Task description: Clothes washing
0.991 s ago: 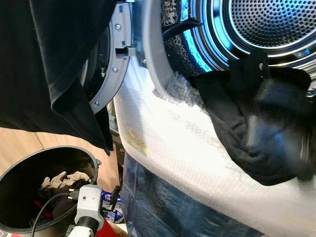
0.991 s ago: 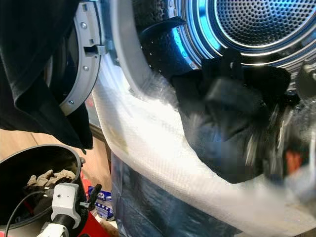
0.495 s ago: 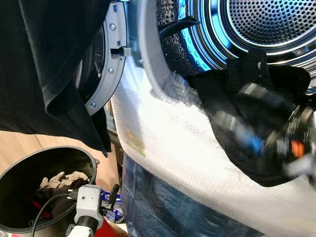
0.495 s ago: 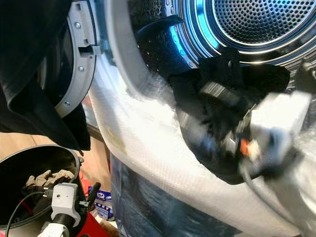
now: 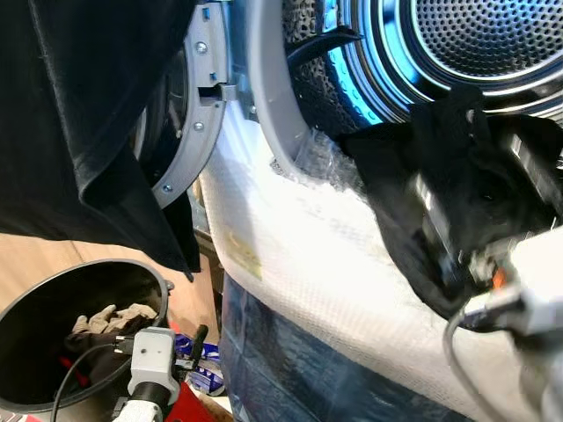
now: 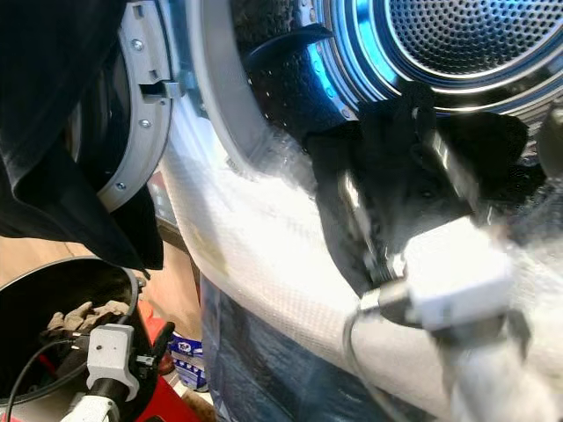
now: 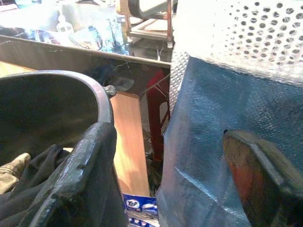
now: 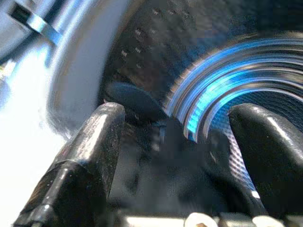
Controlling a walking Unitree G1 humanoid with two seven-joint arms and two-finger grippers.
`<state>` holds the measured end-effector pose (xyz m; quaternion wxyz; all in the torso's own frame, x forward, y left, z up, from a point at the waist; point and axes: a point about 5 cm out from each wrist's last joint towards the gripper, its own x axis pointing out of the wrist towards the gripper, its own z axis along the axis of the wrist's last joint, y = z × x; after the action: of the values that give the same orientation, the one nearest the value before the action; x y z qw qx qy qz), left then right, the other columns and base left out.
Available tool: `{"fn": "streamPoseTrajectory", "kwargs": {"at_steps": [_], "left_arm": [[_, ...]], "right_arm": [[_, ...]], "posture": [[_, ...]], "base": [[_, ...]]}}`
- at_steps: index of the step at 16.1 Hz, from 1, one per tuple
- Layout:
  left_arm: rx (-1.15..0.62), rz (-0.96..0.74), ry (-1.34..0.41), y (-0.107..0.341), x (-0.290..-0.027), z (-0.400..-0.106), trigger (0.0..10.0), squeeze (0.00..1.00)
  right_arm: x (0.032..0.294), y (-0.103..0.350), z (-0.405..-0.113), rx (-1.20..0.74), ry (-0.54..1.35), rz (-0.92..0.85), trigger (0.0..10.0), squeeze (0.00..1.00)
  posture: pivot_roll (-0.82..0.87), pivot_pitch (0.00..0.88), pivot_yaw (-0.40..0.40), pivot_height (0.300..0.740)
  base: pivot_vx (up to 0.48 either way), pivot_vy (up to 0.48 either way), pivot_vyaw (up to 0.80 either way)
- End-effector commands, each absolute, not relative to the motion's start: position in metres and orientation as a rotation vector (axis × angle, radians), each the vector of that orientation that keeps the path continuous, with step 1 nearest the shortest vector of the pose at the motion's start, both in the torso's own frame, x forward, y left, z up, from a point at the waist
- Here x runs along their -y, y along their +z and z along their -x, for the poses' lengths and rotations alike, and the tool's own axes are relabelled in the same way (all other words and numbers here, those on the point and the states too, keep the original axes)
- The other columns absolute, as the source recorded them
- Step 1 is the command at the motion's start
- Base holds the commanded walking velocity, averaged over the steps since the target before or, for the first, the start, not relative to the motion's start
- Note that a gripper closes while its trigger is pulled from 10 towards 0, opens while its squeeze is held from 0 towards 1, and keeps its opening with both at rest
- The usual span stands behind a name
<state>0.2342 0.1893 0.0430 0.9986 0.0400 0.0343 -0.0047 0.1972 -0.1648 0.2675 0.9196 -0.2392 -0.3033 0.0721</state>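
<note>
Left gripper [image 7: 165, 175]: fingers spread, low beside the black bin [image 5: 53, 299], nothing between them.
Right gripper [image 8: 175, 142]: fingers apart, at the dark garment [image 5: 457, 202].
Dark garment: draped over the drum's lip, just ahead of the right gripper.
Drum [image 5: 475, 35]: beyond, lit blue.

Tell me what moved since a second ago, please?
The right gripper swung round in front of the washer and pushed its open jaws in at the black garment hanging over the drum's lip, not yet holding it. The left gripper stayed low by the black bucket; the dark cloth over the door stayed too.
</note>
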Motion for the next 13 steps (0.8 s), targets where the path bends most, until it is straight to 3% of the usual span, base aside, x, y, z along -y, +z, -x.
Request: {"fn": "streamPoseTrajectory", "kwargs": {"at_steps": [1, 7, 10, 13], "left_arm": [[-0.168, -0.058, 0.018, 0.024, -0.194, -0.224, 10.0, 0.00], [-0.185, -0.064, 0.015, 0.017, -0.195, -0.220, 10.0, 0.00], [-0.190, -0.068, 0.007, 0.014, -0.195, -0.218, 10.0, 0.00], [-0.196, -0.072, 0.000, 0.012, -0.194, -0.217, 10.0, 0.00]], "right_arm": [[0.168, 0.266, -0.196, 0.640, 0.109, 0.514, 10.0, 0.00], [0.175, 0.239, -0.180, 0.650, 0.045, 0.688, 10.0, 0.00], [0.185, 0.207, -0.178, 0.411, 0.086, 0.452, 10.0, 0.00], [0.173, 0.204, -0.167, 0.519, 0.216, 0.629, 10.0, 0.00]], "posture": [[-0.07, 0.030, -0.041, 0.740], [-0.08, 0.017, -0.040, 0.740], [-0.09, 0.012, -0.037, 0.740], [-0.10, 0.008, -0.040, 0.740]], "base": [[0.000, 0.000, 0.00], [0.000, 0.000, 0.00], [0.000, 0.000, 0.00], [0.000, 0.000, 0.00]]}}
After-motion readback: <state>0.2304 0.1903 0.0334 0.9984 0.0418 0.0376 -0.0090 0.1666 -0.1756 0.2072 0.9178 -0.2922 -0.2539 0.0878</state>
